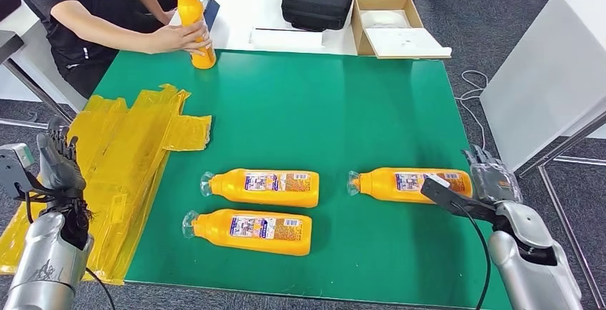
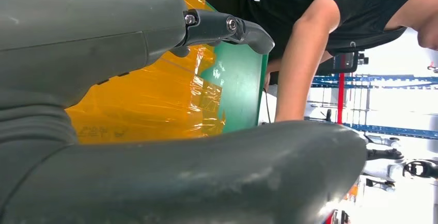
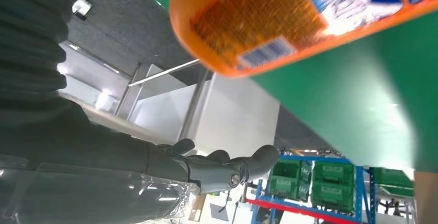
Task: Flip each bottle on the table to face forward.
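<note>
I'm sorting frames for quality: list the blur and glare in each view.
Head view: sharp and evenly lit. Left wrist view: left hand soft, background past the person blown out white, yellow film glinting. Right wrist view: bottle blurred, label unreadable.

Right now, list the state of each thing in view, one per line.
Upper left bottle: lying, label up.
Lower left bottle: lying, label up.
Right bottle: lying, label up.
Far bottle: upright, held by a person.
Black case: closed.
Cardboard box: open.
Left hand: open.
Right hand: open.
</note>
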